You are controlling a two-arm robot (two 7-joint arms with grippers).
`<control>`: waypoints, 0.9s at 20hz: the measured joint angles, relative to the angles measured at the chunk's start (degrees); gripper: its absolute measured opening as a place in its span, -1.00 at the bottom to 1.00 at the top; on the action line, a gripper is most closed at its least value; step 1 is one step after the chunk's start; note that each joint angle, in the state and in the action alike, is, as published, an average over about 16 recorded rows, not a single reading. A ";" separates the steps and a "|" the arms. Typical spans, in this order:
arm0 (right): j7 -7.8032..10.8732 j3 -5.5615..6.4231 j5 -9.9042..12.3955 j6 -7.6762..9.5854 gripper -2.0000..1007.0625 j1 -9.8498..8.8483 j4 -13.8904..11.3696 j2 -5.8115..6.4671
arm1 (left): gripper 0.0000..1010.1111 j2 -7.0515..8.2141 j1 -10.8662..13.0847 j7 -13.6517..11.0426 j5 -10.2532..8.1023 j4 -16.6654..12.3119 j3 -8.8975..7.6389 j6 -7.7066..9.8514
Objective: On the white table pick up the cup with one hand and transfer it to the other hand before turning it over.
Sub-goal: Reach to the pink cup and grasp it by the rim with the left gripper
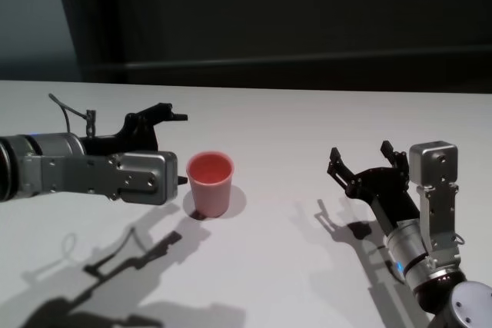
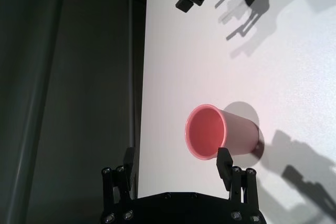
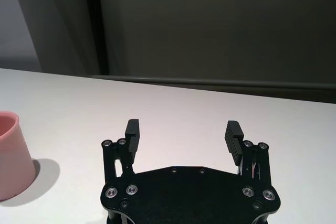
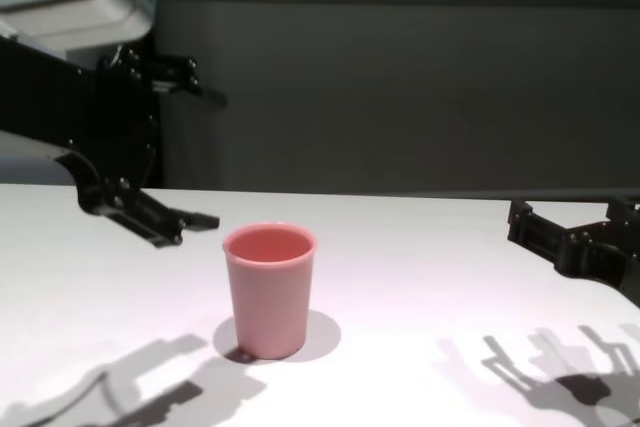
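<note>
Just beside the open left gripper, the upright cup.

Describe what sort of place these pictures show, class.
Probably a robot test bench or lab: a bare white table against a dark wall, holding only a pink cup, with the open left gripper beside it and the open right gripper idle apart.

- The cup stands upright and alone on the white surface, with bare room all around it.
- The left gripper hangs wide open just beside the cup, not touching it.
- The right gripper is open too, well apart, with bare surface between it and the cup.
</note>
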 joint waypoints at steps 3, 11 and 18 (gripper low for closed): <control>0.00 0.00 0.00 0.00 0.99 0.00 0.00 0.00 | 0.98 0.60 -2.44 -3.14 1.10 0.76 2.47 -0.43; 0.00 0.00 0.00 0.00 0.99 0.00 0.00 0.00 | 0.98 -0.11 -9.00 -9.78 4.24 4.39 8.92 -1.80; 0.00 0.00 0.00 0.00 0.99 0.00 0.00 0.00 | 0.98 -2.33 -13.90 -13.25 6.59 8.48 13.55 -3.45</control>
